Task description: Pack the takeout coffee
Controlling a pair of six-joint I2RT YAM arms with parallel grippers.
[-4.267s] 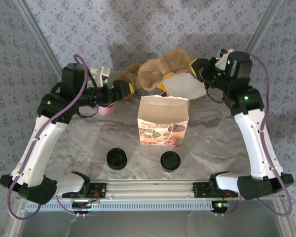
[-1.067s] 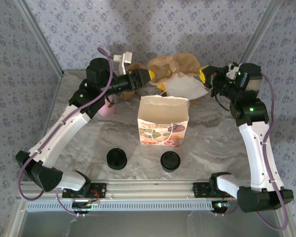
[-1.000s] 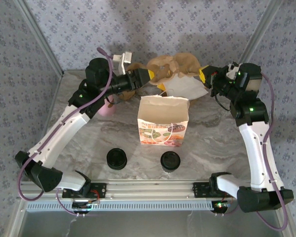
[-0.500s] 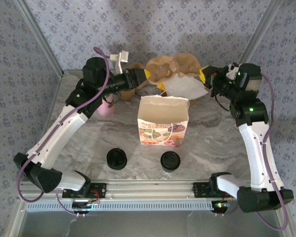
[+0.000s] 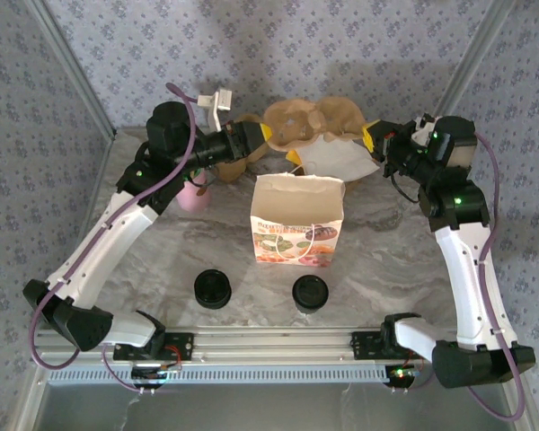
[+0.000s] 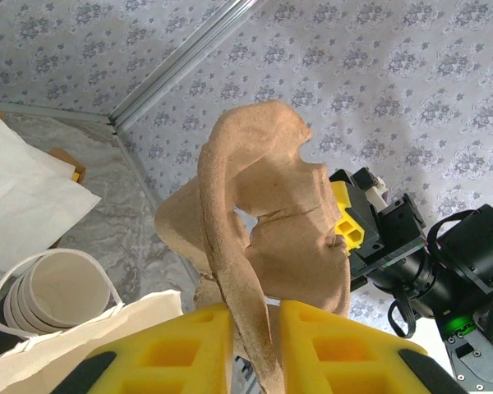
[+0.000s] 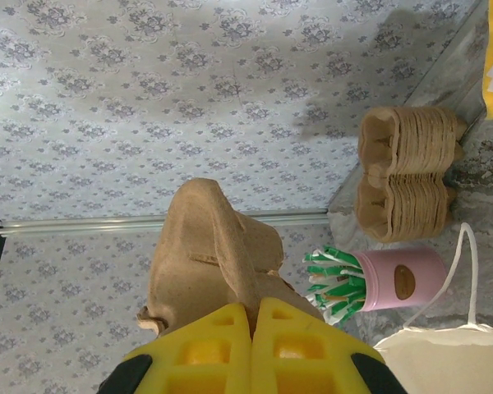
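Observation:
A brown pulp cup carrier (image 5: 310, 121) hangs in the air over the back of the table, between my two grippers. My right gripper (image 5: 368, 139) is shut on its right edge; in the right wrist view the yellow fingers (image 7: 253, 305) pinch the carrier (image 7: 205, 246). My left gripper (image 5: 259, 136) is still closing on the left end; its fingers (image 6: 256, 308) are close around the carrier's rim (image 6: 263, 180). Two round black-topped things (image 5: 213, 288) (image 5: 310, 293) stand near the front. From above I cannot tell which is the takeout coffee.
A printed paper bag (image 5: 298, 220) stands open at the table's middle. Behind it lie white napkins (image 5: 337, 160) and a stack of lidless cups (image 6: 53, 291). A pink holder of green stirrers (image 5: 194, 196) and a stack of carriers (image 7: 407, 185) are at the back left.
My left arm rose from beside the pink holder to the carrier's left end, and its jaws have narrowed onto the rim. The right gripper kept its grip and hardly moved.

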